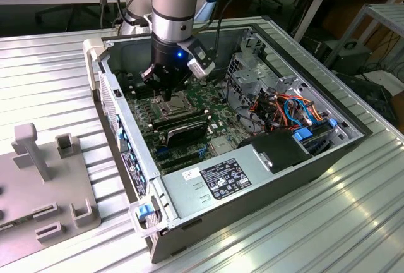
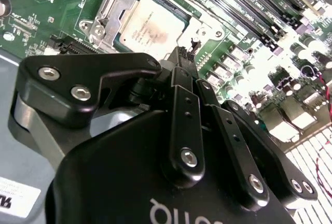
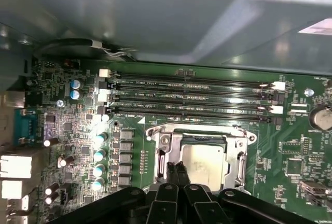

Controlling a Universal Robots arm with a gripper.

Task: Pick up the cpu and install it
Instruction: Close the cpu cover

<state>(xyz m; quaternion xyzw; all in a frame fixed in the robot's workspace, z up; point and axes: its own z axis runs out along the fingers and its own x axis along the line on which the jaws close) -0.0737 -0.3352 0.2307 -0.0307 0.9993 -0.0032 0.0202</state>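
In both wrist views the cpu [image 2: 150, 27] [image 3: 205, 162] lies flat within the metal socket frame [image 3: 162, 142] on the green motherboard [image 3: 78, 130], just beside the row of long black memory slots [image 3: 192, 97]. The jaws are pressed together with nothing between them, their tips right over the cpu's near edge, though whether they touch it cannot be told. In the exterior view the arm [image 1: 177, 1] reaches down from the upper centre of the frame into the open computer case [image 1: 126, 140], which lies on the ribbed metal worktop [image 1: 57, 58].
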